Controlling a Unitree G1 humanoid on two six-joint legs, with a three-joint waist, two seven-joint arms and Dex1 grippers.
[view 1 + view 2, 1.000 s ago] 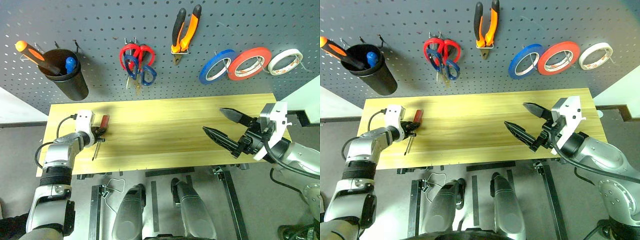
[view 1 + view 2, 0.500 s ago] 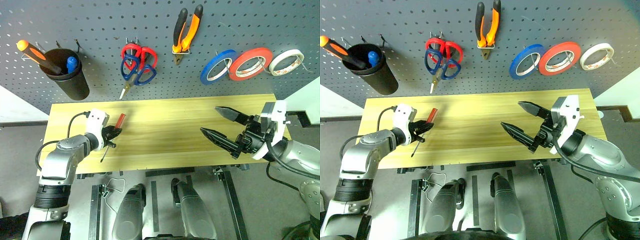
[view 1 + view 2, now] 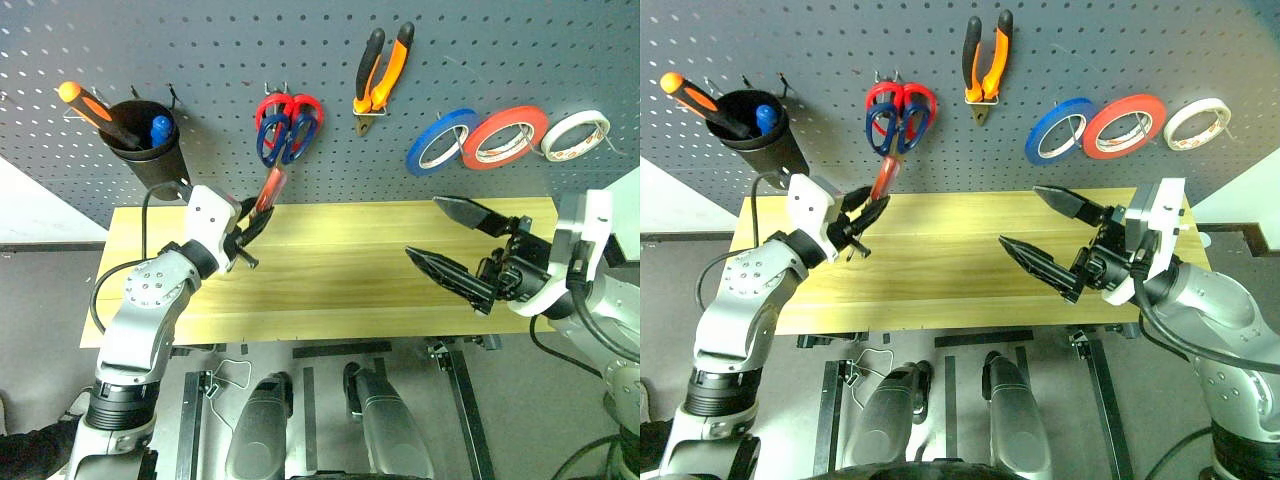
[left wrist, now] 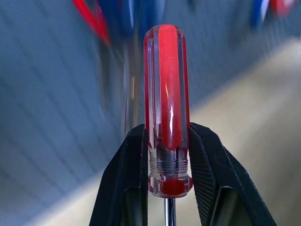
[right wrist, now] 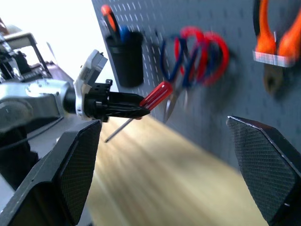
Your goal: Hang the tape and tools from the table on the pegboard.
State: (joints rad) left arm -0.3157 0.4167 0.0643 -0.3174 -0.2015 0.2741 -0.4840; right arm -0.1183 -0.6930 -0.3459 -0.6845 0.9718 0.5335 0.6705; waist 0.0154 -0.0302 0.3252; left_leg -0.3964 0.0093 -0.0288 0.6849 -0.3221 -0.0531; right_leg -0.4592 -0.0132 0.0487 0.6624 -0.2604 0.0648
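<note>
Since a second ago my left gripper (image 3: 248, 222) has lifted the red-handled screwdriver (image 3: 268, 190) off the tabletop (image 3: 330, 280) and carried it up toward the pegboard (image 3: 200, 60). The scissors hanging there have also swung back to hang straight.

Landmark: the pliers (image 3: 381, 68), orange-and-black handles, hanging on the pegboard.

- Screwdriver: pinched low on its handle between the left fingers (image 4: 127, 188), handle tip pointing up at the pegboard, shaft (image 5: 116, 129) trailing down behind. It sits below and left of the pliers, just under the scissors.
- Blue-handled scissors (image 3: 283, 138): on a hook left of the pliers, overlapping the red-handled scissors (image 3: 300, 108) on the same hook.
- Black cup (image 3: 150, 150): far left of the pliers, holding an orange-handled tool (image 3: 90, 102) and a blue-handled tool (image 3: 160, 127).
- Blue tape roll (image 3: 441, 141): right of the pliers and slightly lower.
- Red tape roll (image 3: 505, 137): next right, overlapping the blue roll's edge.
- White tape roll (image 3: 575, 135): furthest right.
- Right gripper (image 3: 455, 243): fingers spread wide, nothing between them, over the tabletop, below and right of the pliers.
- Tabletop: bare wood, no tools lying on it.
</note>
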